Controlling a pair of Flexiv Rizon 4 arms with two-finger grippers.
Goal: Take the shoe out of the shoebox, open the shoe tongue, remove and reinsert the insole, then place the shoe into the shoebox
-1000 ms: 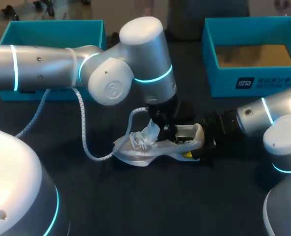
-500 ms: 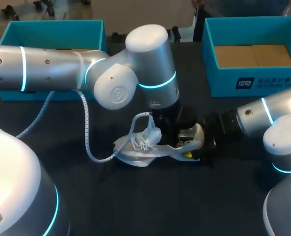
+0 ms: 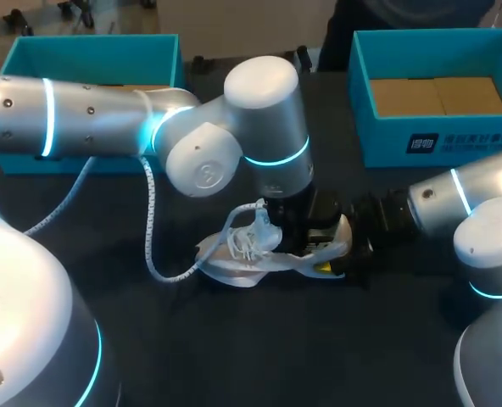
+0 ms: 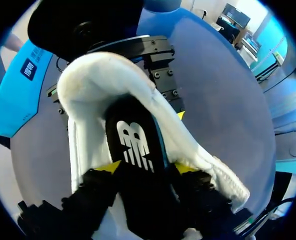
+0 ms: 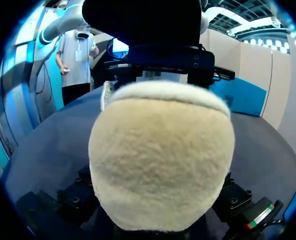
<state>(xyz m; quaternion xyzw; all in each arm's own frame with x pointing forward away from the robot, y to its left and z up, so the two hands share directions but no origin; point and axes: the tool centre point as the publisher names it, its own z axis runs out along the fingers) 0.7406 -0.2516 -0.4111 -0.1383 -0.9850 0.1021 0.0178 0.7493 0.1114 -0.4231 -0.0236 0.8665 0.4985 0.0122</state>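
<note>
The shoe [image 3: 234, 259] lies on its sole on the dark tabletop [image 3: 234, 339], out of any box. Its long axis runs almost straight from 9 o'clock to 3 o'clock, with the laced toe at the 9 o'clock end and the fleecy heel [image 5: 160, 160] at the 3 o'clock end.

The left arm comes in from 9 o'clock and drops its left claw [image 4: 148, 167] straight down into the shoe's mouth, just toward the heel from the laces. In the left wrist view its two yellow tips sit on either side of the dark insole [image 4: 135, 135] and appear clenched on it. The insole runs along the shoe's own axis toward the heel cup.

At the 3 o'clock end, the right claw [image 3: 346, 253] lies low and level along the same axis, grasping the heel from behind. One yellow tip shows pressed against the shoe's side.

As I judge it, the insole has to slide along this 9-to-3 line, and the left claw is the one placed to move it while the right braces the heel.

The nearer shoebox [image 3: 387, 140] stands well apart at about 1 o'clock from the shoe, on the right arm's side.
</note>
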